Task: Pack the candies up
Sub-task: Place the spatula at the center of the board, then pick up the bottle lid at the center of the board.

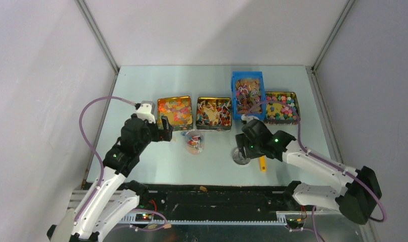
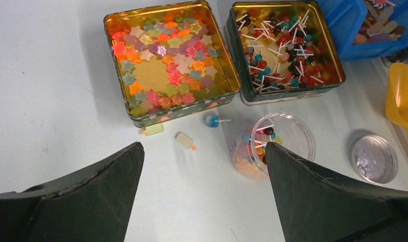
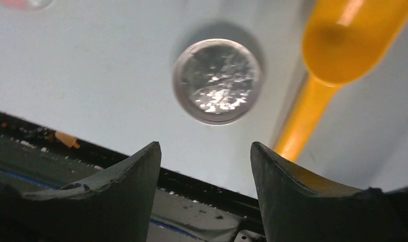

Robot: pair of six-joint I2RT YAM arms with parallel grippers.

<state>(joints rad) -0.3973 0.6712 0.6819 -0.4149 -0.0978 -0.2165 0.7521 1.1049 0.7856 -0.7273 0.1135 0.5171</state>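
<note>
So the left end effector (image 2: 204,151) hangs wide and empty just short of the part-filled jar (image 2: 272,143), most candies (image 2: 166,60) sit in tins (image 2: 232,75) beyond it, and the right end effector (image 3: 206,148), parted and empty, hovers over the lid (image 3: 217,80), I'm guessing to cap that jar.

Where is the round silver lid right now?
The silver lid lies flat on the table, just right of centre in the top view. It sits below the right gripper, between the clear jar and the orange scoop.

White arm links (image 1: 105,184), black joints (image 1: 135,134), lilac cables (image 1: 84,126), green lights (image 1: 275,140), black wedge-shaped claw fingers (image 2: 81,201)
</note>
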